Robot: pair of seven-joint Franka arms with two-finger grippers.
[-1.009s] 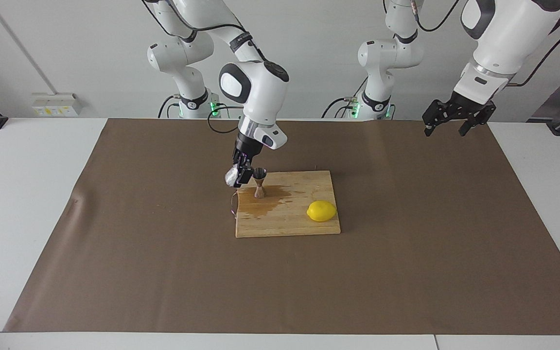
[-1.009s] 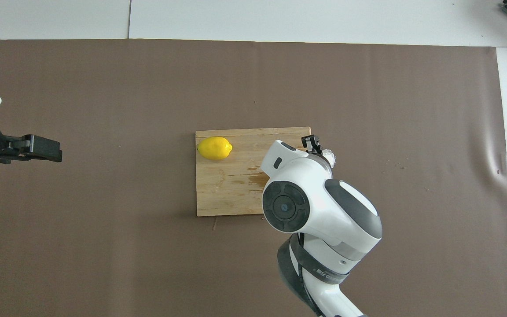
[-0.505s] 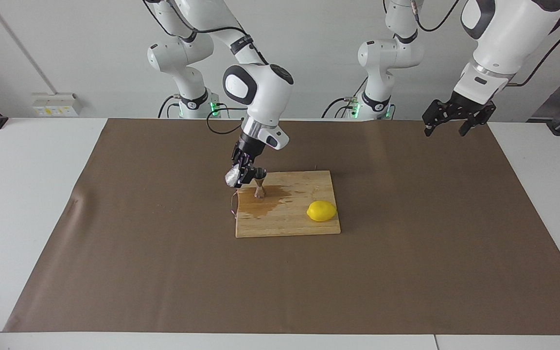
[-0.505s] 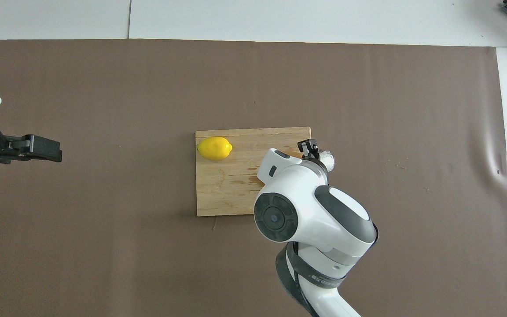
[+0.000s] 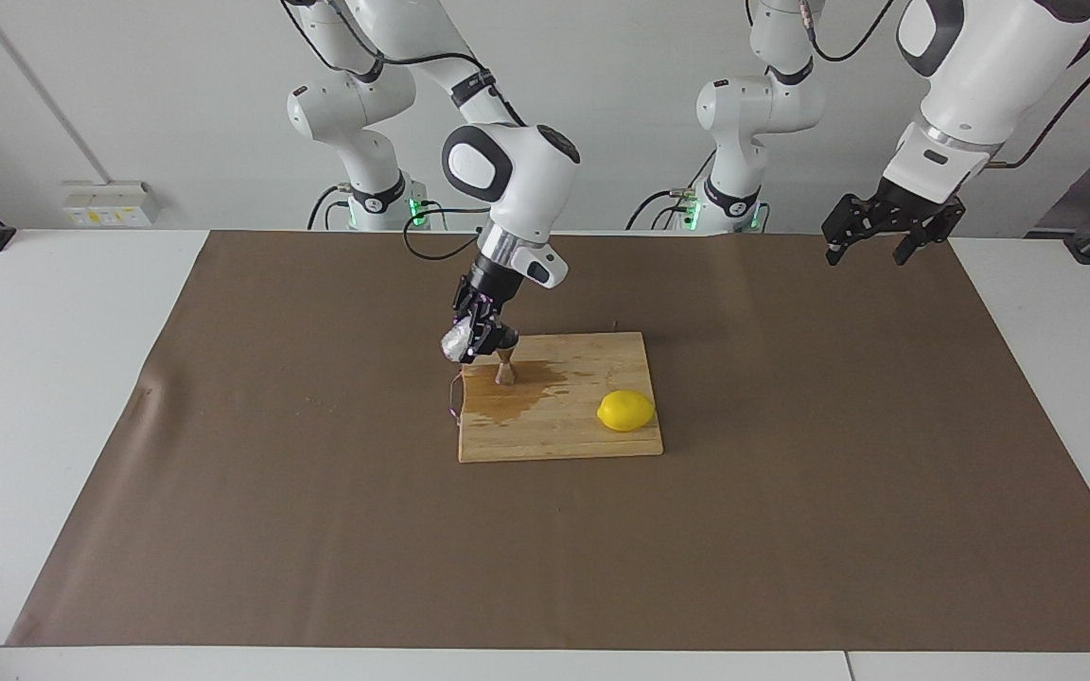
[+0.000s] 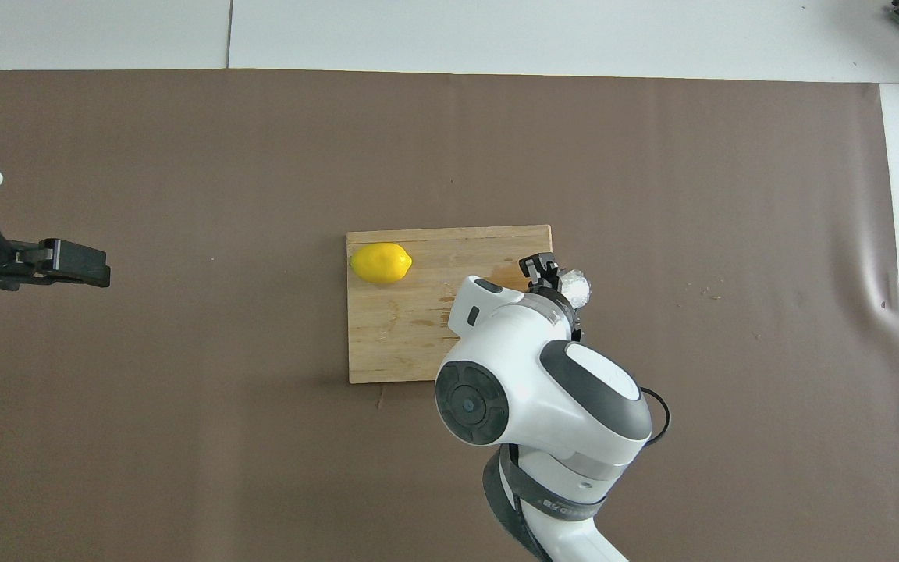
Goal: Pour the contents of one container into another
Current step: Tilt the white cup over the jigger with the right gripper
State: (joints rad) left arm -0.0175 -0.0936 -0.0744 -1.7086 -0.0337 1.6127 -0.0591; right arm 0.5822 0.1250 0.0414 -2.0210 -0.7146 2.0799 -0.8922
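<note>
My right gripper (image 5: 471, 342) (image 6: 549, 272) is shut on the small clear glass cup (image 5: 455, 345) (image 6: 577, 287) and holds it tipped on its side. The cup hangs over the corner of the wooden cutting board (image 5: 592, 359) (image 6: 395, 343) nearest the right arm's end. It sits right against the top of the silvery metal jigger (image 5: 504, 372). The jigger stands upright on the board, its upper cone partly covered by the gripper. In the overhead view the arm hides the jigger. My left gripper (image 5: 867, 253) (image 6: 75, 264) waits open, raised over the mat at the left arm's end.
A yellow lemon (image 5: 625, 410) (image 6: 380, 262) lies on the board toward the left arm's end. A dark wet stain (image 5: 526, 392) spreads on the board around the jigger. A brown mat (image 5: 318, 530) covers the table.
The right arm's wrist has turned a little. The held cup shifted slightly with it and stays tipped by the jigger. The left arm has not moved.
</note>
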